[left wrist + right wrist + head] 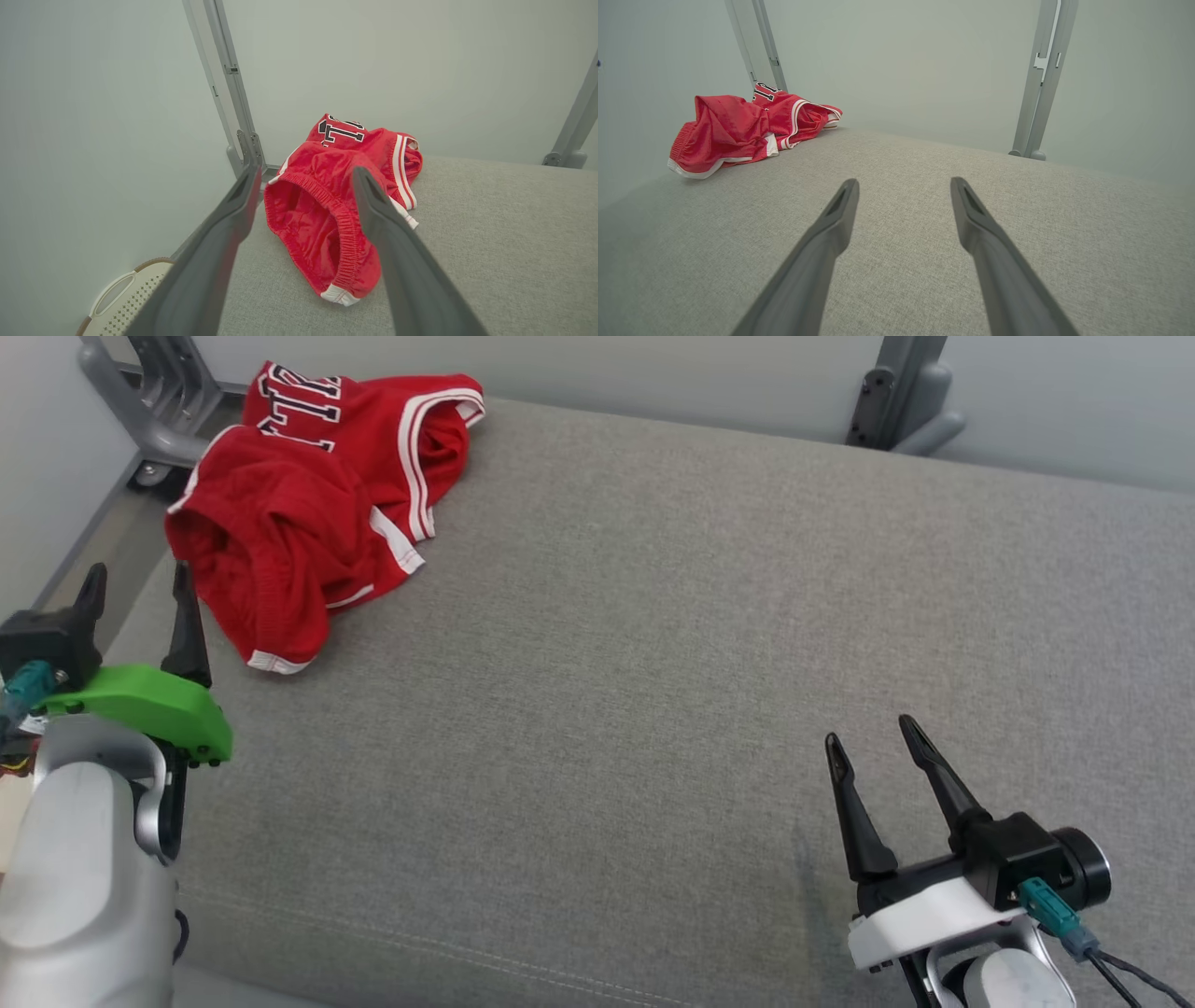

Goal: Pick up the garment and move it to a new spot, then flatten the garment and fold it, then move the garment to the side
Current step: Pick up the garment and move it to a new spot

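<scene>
Grey fabric pad (653, 663), woven texture, spans most of the head view. Stitched seam (420, 945) runs along its near edge. Pale wall (672, 378) behind the pad. Two grey metal posts stand at the far edge, well apart. Left post (131, 406) at the corner, with bracket foot. Right post (907, 369) further along, with dark bracket. White perforated basket (124, 296) with brownish rim and handle slot sits low beside the pad's left edge, seen in the left wrist view.
</scene>
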Controlling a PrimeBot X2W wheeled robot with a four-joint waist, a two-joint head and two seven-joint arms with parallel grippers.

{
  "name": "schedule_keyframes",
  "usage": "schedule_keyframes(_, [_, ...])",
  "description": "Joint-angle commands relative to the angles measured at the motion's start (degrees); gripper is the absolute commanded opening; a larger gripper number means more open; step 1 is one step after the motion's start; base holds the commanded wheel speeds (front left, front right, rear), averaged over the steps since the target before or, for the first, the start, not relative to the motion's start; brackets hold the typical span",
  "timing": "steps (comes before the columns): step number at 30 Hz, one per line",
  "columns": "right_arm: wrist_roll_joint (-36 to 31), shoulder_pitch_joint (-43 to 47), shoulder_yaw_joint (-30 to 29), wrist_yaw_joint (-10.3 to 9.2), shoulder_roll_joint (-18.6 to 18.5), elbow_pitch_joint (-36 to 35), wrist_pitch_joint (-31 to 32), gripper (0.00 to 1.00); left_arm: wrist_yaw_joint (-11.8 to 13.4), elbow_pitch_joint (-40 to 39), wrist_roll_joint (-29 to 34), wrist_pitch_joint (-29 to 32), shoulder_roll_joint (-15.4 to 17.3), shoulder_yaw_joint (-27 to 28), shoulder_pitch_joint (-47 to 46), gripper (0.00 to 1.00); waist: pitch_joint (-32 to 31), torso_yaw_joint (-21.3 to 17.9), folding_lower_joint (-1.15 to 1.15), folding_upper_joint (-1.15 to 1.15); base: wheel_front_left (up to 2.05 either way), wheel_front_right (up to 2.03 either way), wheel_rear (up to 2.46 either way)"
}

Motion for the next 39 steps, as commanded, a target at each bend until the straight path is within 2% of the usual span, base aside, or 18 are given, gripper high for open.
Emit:
schedule_keyframes(1, [-0.49, -0.95, -0.07, -0.02, -0.26, -0.28, -0.23, 1.00, -0.35, 1.22, -0.31, 0.32, 0.41, 0.01, -1.44, 1.00, 4.87, -3.93, 0.00, 0.00, 0.00, 0.00, 0.00])
schedule_keyframes(6, [-2.21, -3.03, 0.06, -0.02, -0.26, -0.70, -0.23, 1.00, -1.14, 10.72, -2.12, 2.40, 1.65, 0.13, -6.90, 1.00, 8.82, -5.99, 0.00, 0.00, 0.00, 0.00, 0.00])
schedule_keyframes(13, [-4.11, -4.48, -0.58, -0.02, -0.25, -1.21, -0.23, 1.00, -1.43, 20.78, -3.80, 1.18, 2.50, 0.55, -11.02, 1.00, 12.63, -7.80, 0.00, 0.00, 0.00, 0.00, 0.00])
schedule_keyframes(26, [-5.22, -5.44, -0.92, -0.02, -0.24, -1.87, -0.23, 1.00, -2.26, 30.18, -5.99, -1.29, 2.30, -1.74, -14.82, 1.00, 15.28, -8.38, 0.00, 0.00, 0.00, 0.00, 0.00])
schedule_keyframes(27, [-5.25, -5.53, -0.85, -0.02, -0.24, -1.87, -0.23, 1.00, -2.17, 30.92, -6.05, -1.43, 2.39, -1.77, -15.09, 0.92, 15.37, -8.44, 0.00, 0.00, 0.00, 0.00, 0.00])
schedule_keyframes(28, [-5.26, -5.67, -0.80, -0.02, -0.24, -1.85, -0.23, 1.00, -2.03, 31.54, -6.15, -1.79, 2.46, -1.77, -15.36, 0.47, 15.42, -8.50, 0.00, 0.00, 0.00, 0.00, 0.00])
schedule_keyframes(29, [-5.25, -5.81, -0.77, -0.02, -0.24, -1.80, -0.23, 1.00, -1.80, 32.00, -6.29, -2.18, 2.50, -1.69, -15.59, 0.33, 15.41, -8.56, 0.00, 0.00, 0.00, 0.00, 0.00])
schedule_keyframes(30, [-5.20, -5.88, -0.76, -0.02, -0.24, -1.71, -0.23, 1.00, -1.70, 32.41, -6.45, -2.77, 2.52, -1.56, -15.82, 0.04, 15.35, -8.62, 0.00, 0.00, 0.00, 0.00, 0.00])
schedule_keyframes(31, [-4.91, -5.88, -0.89, -0.02, -0.24, -1.54, -0.23, 1.00, -1.69, 32.85, -6.46, -3.74, 2.59, -1.64, -16.24, 0.00, 14.98, -8.66, 0.00, 0.00, 0.00, 0.00, 0.00])
schedule_keyframes(39, [-2.95, -5.12, -1.15, -0.02, -0.24, -0.99, -0.23, 1.00, -2.13, 29.89, -5.39, -6.10, 3.48, -3.39, -16.92, 0.00, 11.40, -8.22, 0.00, 0.00, 0.00, 0.00, 0.00])
